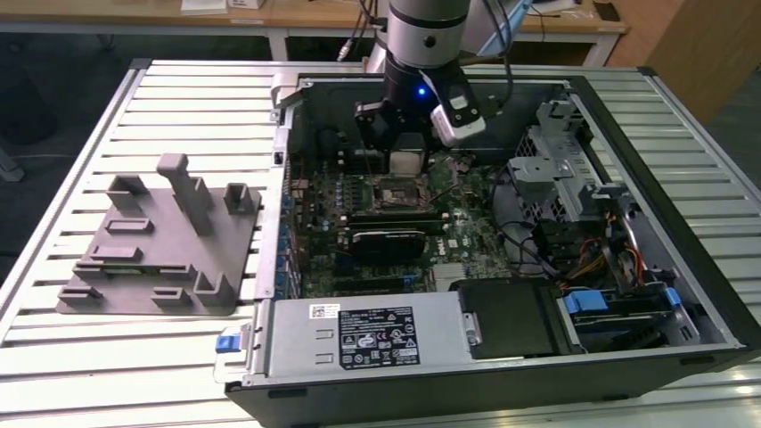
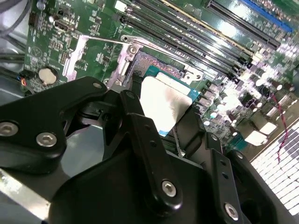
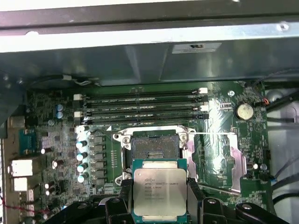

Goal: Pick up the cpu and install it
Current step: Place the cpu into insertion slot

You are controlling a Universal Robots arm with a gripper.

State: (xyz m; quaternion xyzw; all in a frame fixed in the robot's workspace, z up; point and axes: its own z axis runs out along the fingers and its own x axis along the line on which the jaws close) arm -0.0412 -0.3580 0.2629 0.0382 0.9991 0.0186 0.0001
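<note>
Pale slatted tabletop (image 1: 71, 357) carries all you are working with: a grey plastic fixture (image 1: 155, 241) towards the exterior view's left and, just beside it, an open computer case (image 1: 696, 267) lying on its side, with a wooden desk (image 1: 298, 13) behind. Look inside the case and you find the green motherboard (image 1: 458, 236) on its floor, a silver power supply (image 1: 356, 334) along the near wall, and a drive cage with bundled cables (image 1: 594, 259) on the exterior view's right. Your arm reaches down into the case, and the gripper (image 1: 407, 156) hangs over the dark square socket (image 1: 393, 192). The exterior view shows what it carries. In both wrist views you see the gripper (image 3: 160, 198) (image 2: 163, 114) pinching the cpu (image 3: 160, 191) (image 2: 163, 100) between two dark fingers (image 3: 125, 196), one on each side edge, silvery top facing the cameras. The cpu sits at the edge of the socket (image 3: 150, 147) (image 2: 156, 63), overlapping its near side; you cannot tell whether the two touch. The first wrist view shows you the socket's metal frame (image 3: 224, 158) swung open to one side, the memory slots (image 3: 140, 107) beyond and a coin battery (image 3: 244, 110). The second wrist view gives you the cpu at a tilt against the board.
</note>
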